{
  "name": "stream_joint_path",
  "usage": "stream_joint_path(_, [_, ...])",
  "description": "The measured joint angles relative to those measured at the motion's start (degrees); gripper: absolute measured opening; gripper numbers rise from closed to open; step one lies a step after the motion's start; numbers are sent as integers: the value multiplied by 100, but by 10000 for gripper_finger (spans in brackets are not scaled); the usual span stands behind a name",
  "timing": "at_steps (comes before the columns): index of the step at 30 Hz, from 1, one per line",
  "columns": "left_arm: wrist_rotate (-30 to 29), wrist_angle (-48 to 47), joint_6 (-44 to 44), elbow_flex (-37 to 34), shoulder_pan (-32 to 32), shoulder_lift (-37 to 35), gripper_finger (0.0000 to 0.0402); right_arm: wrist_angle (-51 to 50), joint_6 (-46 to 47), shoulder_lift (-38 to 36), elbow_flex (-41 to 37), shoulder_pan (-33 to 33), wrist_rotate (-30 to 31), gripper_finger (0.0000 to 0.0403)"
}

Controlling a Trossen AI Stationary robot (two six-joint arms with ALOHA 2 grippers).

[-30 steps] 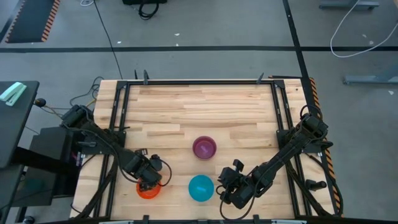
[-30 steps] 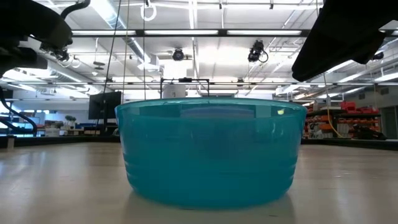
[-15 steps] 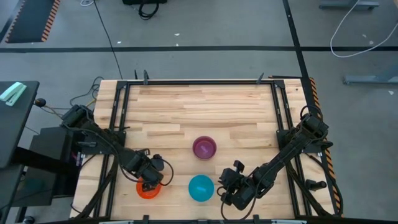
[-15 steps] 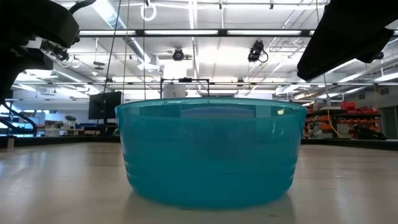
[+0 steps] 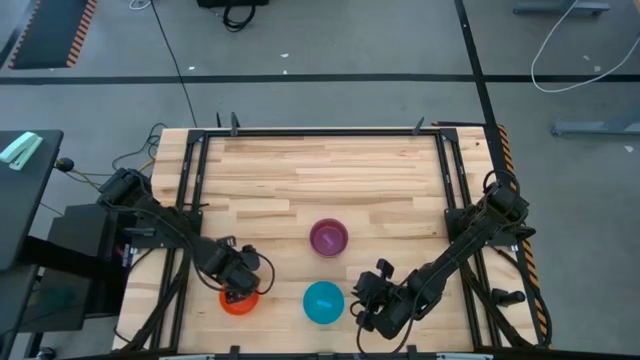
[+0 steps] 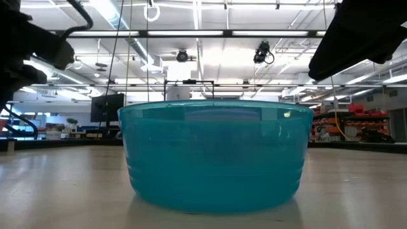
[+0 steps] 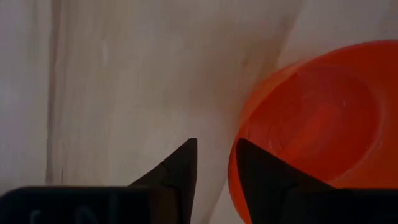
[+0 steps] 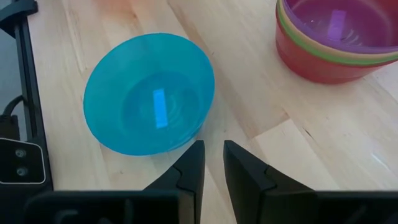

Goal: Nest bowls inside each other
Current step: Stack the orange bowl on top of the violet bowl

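An orange bowl (image 5: 238,304) (image 7: 317,118) stands upright on its base near the table's front left. My left gripper (image 5: 241,289) (image 7: 215,167) is open above its far rim, one finger over the inside and one outside; I see no touch. A bright blue bowl (image 5: 323,302) (image 8: 149,93) (image 6: 213,156) stands on its base at the front middle. My right gripper (image 5: 364,300) (image 8: 213,158) is just right of it, its fingers a little apart with nothing between them. Farther back, a purple bowl (image 5: 329,238) (image 8: 336,25) sits nested in a green-rimmed bowl and a red-orange outer bowl.
Black frame rails (image 5: 190,200) run along the table's left and right sides, and a rail (image 8: 28,93) lies close beside the blue bowl. Bare wood (image 5: 320,170) stretches across the far half of the table.
My left gripper has drawn back a little from the orange bowl, toward the table's far edge and down. More of the bowl now shows, and it stays where it stood.
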Motion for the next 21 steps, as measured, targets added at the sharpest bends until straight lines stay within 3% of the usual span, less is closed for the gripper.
stream_joint_path(11, [5, 137, 0, -88, 175, 0, 81, 0, 2, 0, 0, 0, 2, 67])
stream_joint_path(18, [-22, 151, 13, -85, 295, -6, 19, 0, 2, 0, 0, 0, 2, 67])
stream_joint_path(21, [0, 157, 20, -80, 340, -9, 11, 0, 2, 0, 0, 4, 4, 67])
